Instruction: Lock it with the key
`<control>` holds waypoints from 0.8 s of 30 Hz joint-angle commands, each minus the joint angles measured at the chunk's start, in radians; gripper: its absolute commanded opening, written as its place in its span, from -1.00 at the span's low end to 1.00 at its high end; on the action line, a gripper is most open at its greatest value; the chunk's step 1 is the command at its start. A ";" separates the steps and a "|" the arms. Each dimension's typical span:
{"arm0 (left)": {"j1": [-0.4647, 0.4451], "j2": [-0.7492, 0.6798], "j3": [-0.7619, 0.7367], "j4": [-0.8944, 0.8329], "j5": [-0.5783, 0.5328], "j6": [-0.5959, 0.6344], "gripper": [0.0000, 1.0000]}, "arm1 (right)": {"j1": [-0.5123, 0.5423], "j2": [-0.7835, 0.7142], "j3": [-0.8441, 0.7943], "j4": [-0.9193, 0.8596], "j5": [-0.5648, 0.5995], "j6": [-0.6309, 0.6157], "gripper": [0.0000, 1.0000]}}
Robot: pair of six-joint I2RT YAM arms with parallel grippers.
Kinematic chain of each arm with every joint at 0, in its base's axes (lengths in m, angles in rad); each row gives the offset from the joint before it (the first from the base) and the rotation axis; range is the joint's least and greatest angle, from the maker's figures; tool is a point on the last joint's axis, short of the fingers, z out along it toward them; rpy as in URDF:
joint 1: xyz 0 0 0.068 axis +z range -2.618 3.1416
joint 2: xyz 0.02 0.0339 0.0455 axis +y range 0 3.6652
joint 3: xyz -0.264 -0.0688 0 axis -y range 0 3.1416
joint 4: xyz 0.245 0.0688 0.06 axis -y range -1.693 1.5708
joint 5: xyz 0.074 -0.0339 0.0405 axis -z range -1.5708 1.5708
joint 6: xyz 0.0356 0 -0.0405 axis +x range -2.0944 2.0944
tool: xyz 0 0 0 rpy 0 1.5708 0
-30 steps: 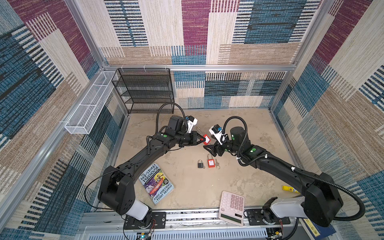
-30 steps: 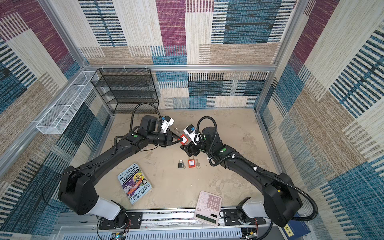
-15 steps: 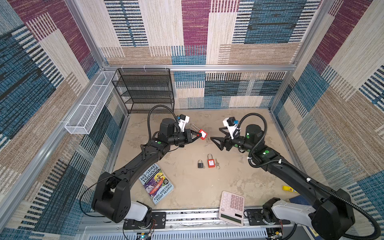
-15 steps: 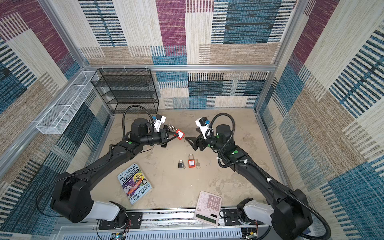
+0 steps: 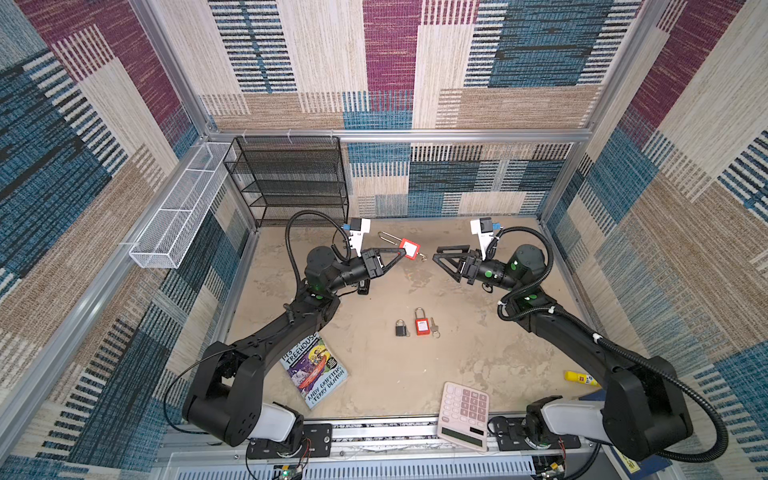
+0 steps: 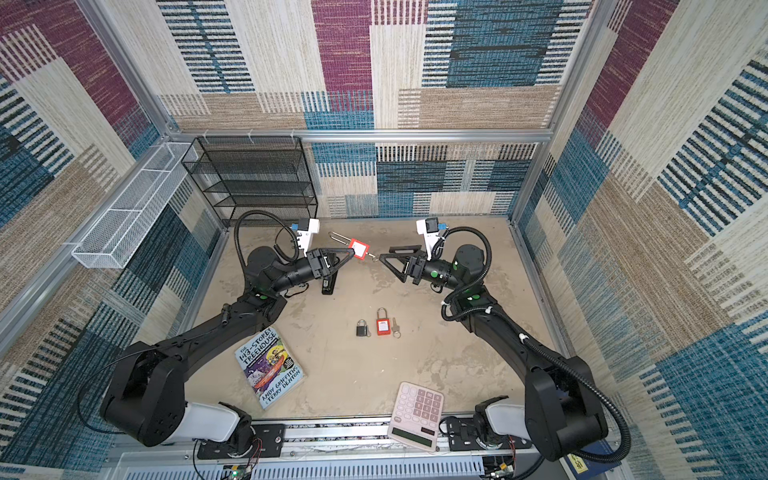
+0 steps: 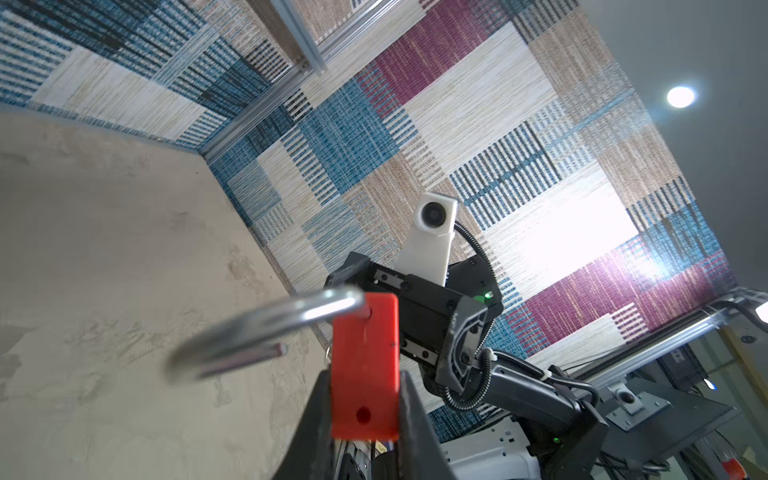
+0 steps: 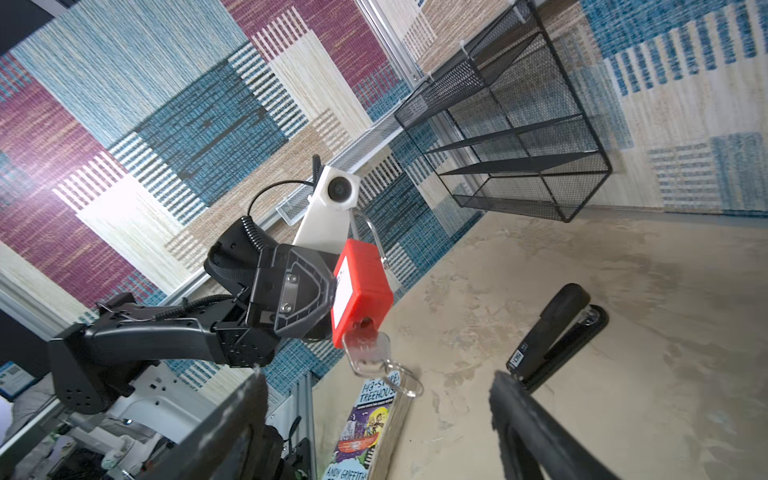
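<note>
My left gripper (image 5: 400,254) (image 6: 351,254) is shut on a red padlock (image 5: 409,249) (image 6: 358,248) and holds it in the air above the table's back middle. In the left wrist view the padlock (image 7: 365,365) sits between both fingers, and its silver shackle (image 7: 266,328) stands open with one leg free. A silver key (image 8: 368,347) with a ring sticks out of the padlock's (image 8: 361,291) bottom. My right gripper (image 5: 436,253) (image 6: 386,254) (image 8: 378,380) stands open, facing the key (image 5: 422,257) from the right, a short gap away.
On the table lie a second red padlock (image 5: 422,325) with a key (image 5: 434,326), a small black padlock (image 5: 401,329), a book (image 5: 313,370), a calculator (image 5: 465,409), a stapler (image 5: 363,286) and a yellow glue stick (image 5: 579,377). A black mesh shelf (image 5: 291,178) stands back left.
The two grippers were close together at the padlock and have drawn apart. The left moved up with the padlock. The right pulled away to the right, still open.
</note>
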 commanded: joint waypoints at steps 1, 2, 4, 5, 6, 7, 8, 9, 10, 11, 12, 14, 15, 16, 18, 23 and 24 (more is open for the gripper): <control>0.001 0.005 0.002 0.178 0.019 -0.069 -1.00 | 0.004 0.018 0.012 0.166 -0.053 0.137 0.71; 0.001 0.007 0.002 0.185 0.017 -0.074 -1.00 | 0.011 0.026 0.017 0.168 -0.052 0.140 0.71; 0.001 0.010 0.005 0.192 0.018 -0.080 -1.00 | 0.030 0.043 0.033 0.169 -0.060 0.140 0.71; 0.001 0.013 0.005 0.195 0.018 -0.081 -1.00 | 0.041 0.050 0.039 0.168 -0.058 0.139 0.70; 0.001 0.015 0.005 0.197 0.019 -0.084 -1.00 | 0.051 0.057 0.044 0.170 -0.055 0.140 0.70; 0.001 0.016 0.006 0.204 0.020 -0.086 -1.00 | 0.060 0.064 0.051 0.172 -0.055 0.138 0.70; 0.001 0.018 0.005 0.207 0.019 -0.088 -1.00 | 0.070 0.073 0.057 0.173 -0.052 0.137 0.69; 0.001 0.016 0.004 0.206 0.020 -0.089 -1.00 | 0.075 0.079 0.063 0.176 -0.052 0.138 0.69; 0.001 0.017 0.006 0.205 0.020 -0.089 -1.00 | 0.084 0.087 0.073 0.180 -0.053 0.138 0.68; 0.001 0.017 0.005 0.203 0.023 -0.088 -1.00 | 0.089 0.096 0.081 0.188 -0.054 0.139 0.66; 0.001 0.017 0.004 0.203 0.025 -0.088 -1.00 | 0.095 0.103 0.085 0.196 -0.053 0.142 0.64; 0.001 0.019 0.005 0.202 0.026 -0.089 -1.00 | 0.103 0.122 0.095 0.218 -0.051 0.157 0.58; 0.001 0.020 0.006 0.202 0.027 -0.090 -1.00 | 0.105 0.128 0.098 0.230 -0.053 0.164 0.54; 0.001 0.019 0.008 0.202 0.029 -0.090 -1.00 | 0.107 0.136 0.103 0.239 -0.055 0.171 0.50; 0.001 0.020 0.008 0.199 0.030 -0.088 -1.00 | 0.110 0.146 0.111 0.245 -0.055 0.177 0.38; 0.001 0.020 0.005 0.200 0.031 -0.088 -1.00 | 0.120 0.169 0.131 0.256 -0.058 0.192 0.07; 0.001 0.021 0.006 0.198 0.032 -0.088 -1.00 | 0.122 0.172 0.135 0.261 -0.061 0.193 0.03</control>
